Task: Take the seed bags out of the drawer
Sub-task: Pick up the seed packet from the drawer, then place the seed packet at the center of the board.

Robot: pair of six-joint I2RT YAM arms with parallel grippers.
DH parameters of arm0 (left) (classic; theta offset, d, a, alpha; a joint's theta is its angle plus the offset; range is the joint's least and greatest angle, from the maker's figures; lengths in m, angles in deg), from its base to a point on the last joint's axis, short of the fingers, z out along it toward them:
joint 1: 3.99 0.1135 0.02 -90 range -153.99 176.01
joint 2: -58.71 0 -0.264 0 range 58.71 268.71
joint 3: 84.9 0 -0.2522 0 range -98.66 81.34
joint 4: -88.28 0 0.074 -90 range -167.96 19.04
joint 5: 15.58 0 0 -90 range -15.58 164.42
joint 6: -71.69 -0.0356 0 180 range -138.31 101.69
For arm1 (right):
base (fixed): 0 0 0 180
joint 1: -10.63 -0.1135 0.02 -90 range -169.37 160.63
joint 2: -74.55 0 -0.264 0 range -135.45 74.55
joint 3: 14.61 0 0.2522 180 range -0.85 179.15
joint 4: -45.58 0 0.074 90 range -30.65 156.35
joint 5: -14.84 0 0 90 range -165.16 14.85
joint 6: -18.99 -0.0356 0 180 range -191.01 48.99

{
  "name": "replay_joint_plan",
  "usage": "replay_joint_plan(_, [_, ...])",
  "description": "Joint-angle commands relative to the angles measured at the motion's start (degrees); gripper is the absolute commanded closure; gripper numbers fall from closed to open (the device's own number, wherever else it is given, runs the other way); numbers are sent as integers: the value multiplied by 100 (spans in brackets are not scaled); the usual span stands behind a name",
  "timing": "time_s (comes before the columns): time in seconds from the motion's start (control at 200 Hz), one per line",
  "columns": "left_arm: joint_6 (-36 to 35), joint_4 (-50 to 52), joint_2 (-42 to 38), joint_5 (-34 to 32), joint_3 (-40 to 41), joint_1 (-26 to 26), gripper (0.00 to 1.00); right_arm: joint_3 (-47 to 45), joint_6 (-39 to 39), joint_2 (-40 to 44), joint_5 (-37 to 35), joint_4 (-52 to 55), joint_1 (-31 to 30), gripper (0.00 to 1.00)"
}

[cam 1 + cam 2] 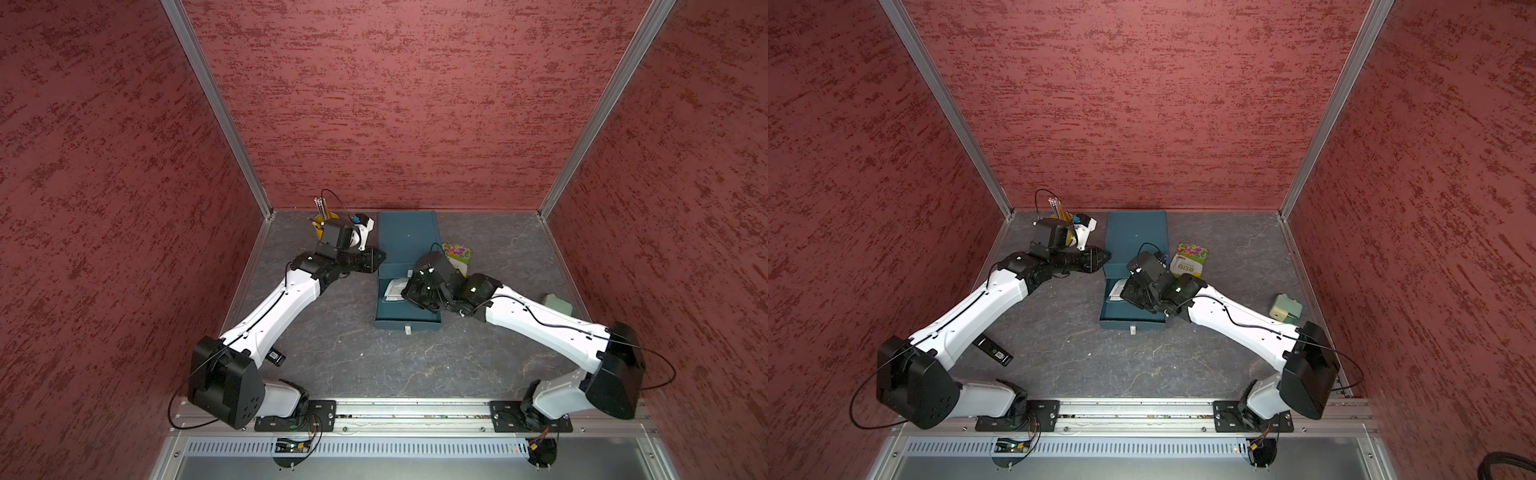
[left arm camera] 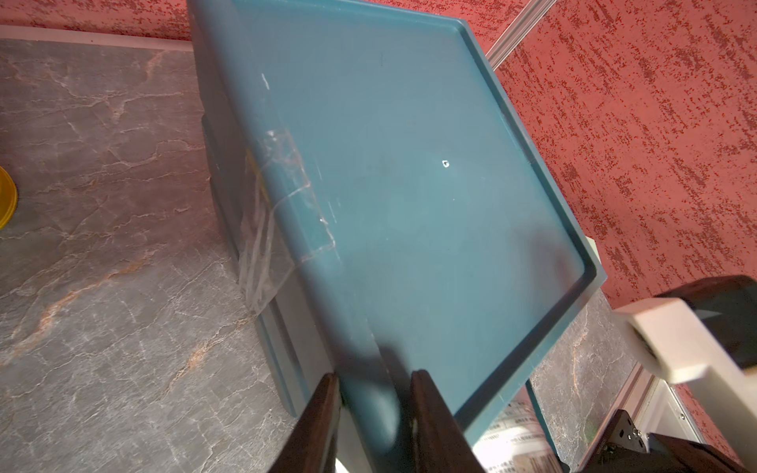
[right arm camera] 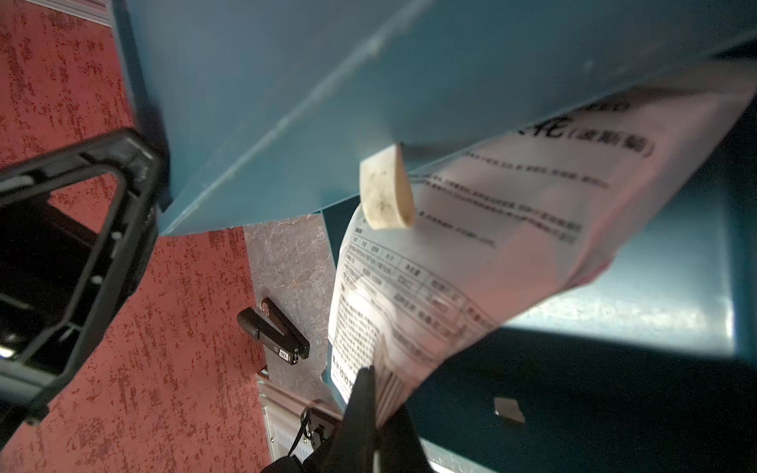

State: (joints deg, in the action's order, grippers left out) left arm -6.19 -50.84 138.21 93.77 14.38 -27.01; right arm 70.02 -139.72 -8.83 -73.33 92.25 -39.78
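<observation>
Your right gripper (image 3: pixel 370 381) pinches the white black-text seed packet (image 3: pixel 471 254), its length trailing into the teal drawer (image 3: pixel 655 286); left gripper (image 2: pixel 375 381) clamps the cabinet (image 2: pixel 409 164).

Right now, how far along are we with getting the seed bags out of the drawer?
Done: the flower-print packet lies on the table beside the cabinet. In hand: the right gripper pinches the white text packet, not yet clear of the open drawer; the left gripper clamps the cabinet's top edge. Left: carry that packet out. Whether another lies under it, I cannot tell.
</observation>
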Motion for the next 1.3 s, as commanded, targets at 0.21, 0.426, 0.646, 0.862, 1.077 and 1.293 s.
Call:
replay_joint_plan(0.21, [-192,1476,269,272,403,-101,69,304,-54,1109,40,1348,47,100])
replay_joint_plan(0.426, [-193,1491,265,236,390,-97,69,447,-163,1690,-190,2019,44,100])
replay_joint_plan(0.646, [-190,1516,270,220,344,-97,68,640,228,2192,-625,2904,482,100])
replay_joint_plan(0.862, [-182,1525,272,229,341,-97,69,511,1222,2202,-357,2846,1593,100])
replay_joint_plan(1.077, [-178,1542,281,225,318,-98,69,225,2016,1864,183,2201,2621,100])
replay_joint_plan(1.293, [-147,1508,279,232,291,-97,69,-498,2445,1367,641,1129,3481,100])
